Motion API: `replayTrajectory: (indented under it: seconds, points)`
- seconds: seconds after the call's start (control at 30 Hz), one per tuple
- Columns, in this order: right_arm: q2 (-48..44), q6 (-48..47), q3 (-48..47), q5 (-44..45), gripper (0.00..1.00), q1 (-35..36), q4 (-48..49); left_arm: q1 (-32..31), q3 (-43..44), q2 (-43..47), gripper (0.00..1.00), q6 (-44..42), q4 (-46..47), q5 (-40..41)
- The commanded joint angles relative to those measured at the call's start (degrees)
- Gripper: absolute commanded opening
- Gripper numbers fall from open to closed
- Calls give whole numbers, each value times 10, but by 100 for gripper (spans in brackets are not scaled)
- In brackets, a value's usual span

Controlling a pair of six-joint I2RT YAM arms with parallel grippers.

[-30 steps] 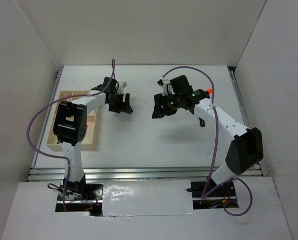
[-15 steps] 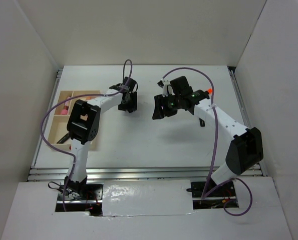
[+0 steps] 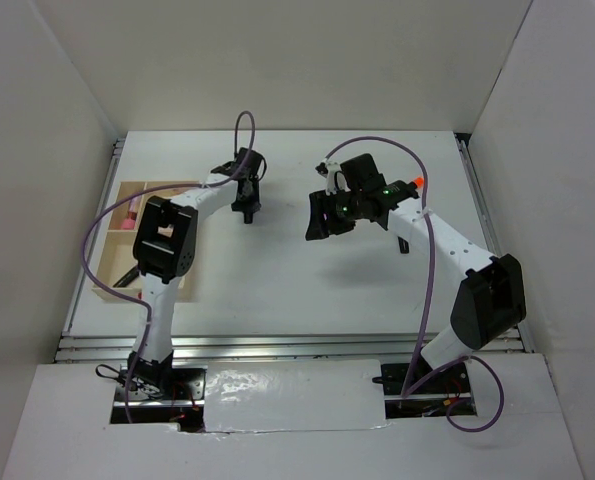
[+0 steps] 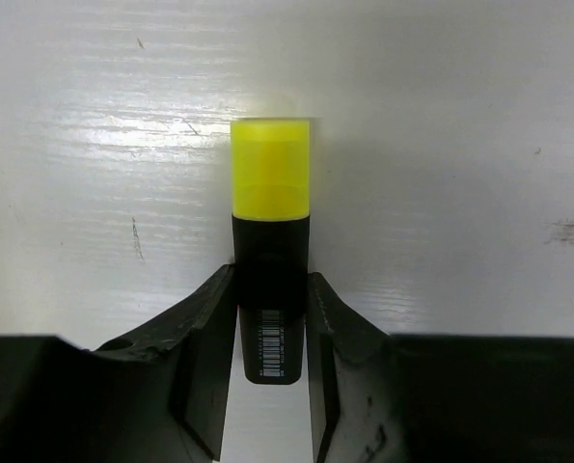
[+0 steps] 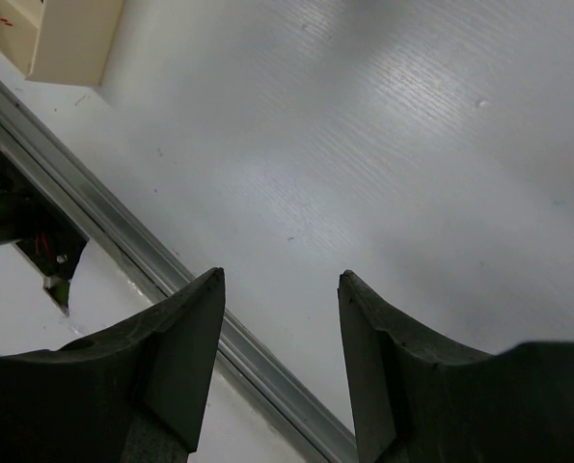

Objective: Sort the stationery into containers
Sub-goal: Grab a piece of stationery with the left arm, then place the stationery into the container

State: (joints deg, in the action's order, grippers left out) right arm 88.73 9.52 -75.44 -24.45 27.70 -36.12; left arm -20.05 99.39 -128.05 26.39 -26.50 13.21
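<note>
- Top external view: at the far left sits the light tan wooden compartment tray (image 3: 127,187). A pink marker (image 3: 129,215) lies in one of its upper compartments; the other contents are too small to tell.
- Near the tray's right side, the left gripper (image 3: 245,205) points down at the white table (image 3: 277,270). In the left wrist view its jaws press against both sides of a short black-bodied highlighter with a yellow cap (image 4: 270,231). The highlighter lies flat on the table, cap pointing away from the wrist.
- The highlighter looks light, stiff and made of smooth plastic. Being flat-sided, it is unlikely to roll but may swivel in a loose pinch. The hold sits on the rear half of the black barrel. That seems the right surface, since the cap could pull loose, though a hold nearer mid-length would probably balance better.
- Further right, the right gripper (image 3: 317,215) hovers over the table, jaws apart with nothing between them.
</note>
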Motion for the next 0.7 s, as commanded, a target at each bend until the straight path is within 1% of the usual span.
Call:
replayTrajectory:
  seconds: [0.0,0.03,0.07,0.1,0.13,0.17,0.2,0.27,0.3,0.37,0.4,0.43,0.47,0.53,0.57,0.63,0.67]
  points:
    - [-23,-6,-2,-4,57,-3,12,3,-45,-9,27,-16,-24,-34]
    - [-28,-6,-1,-3,57,-4,12,-2,-66,10,25,-18,-19,-37]
    - [-29,-6,1,-7,57,-3,11,-4,-75,22,17,-23,-18,-49]
    - [-36,-6,0,-7,57,-4,9,-9,-89,53,13,-27,-9,-59]
    - [-39,-12,-1,-4,57,-4,3,-11,-120,76,9,-30,-1,-68]
    - [-44,-13,-5,0,57,-4,-3,-12,-137,96,0,-34,7,-88]
    - [-54,-18,-9,3,57,-10,-9,-16,-167,145,0,-40,27,-98]
    - [-64,-19,-10,-2,57,-21,-18,-22,-192,197,0,-50,36,-117]
    - [-72,-20,-10,-5,57,-28,-22,-26,-204,246,0,-55,37,-120]
    - [-79,-20,-6,-12,57,-55,-35,-26,-218,296,0,-69,27,-126]
    - [-86,-22,-4,-21,56,-63,-40,-26,-220,341,0,-79,19,-128]
    - [-87,-25,-1,-23,56,-80,-49,-24,-221,360,0,-83,-4,-126]
    - [-94,-30,1,-24,56,-85,-55,-20,-223,406,0,-91,-16,-128]
    - [-101,-35,11,-28,55,-99,-63,5,-238,446,0,-122,-51,-153]
    - [-110,-38,13,-29,55,-102,-65,17,-247,489,0,-135,-61,-160]
    - [-122,-41,23,-29,55,-108,-67,70,-274,541,0,-170,-94,-171]
    - [-125,-43,26,-26,55,-110,-67,85,-289,554,0,-184,-108,-171]
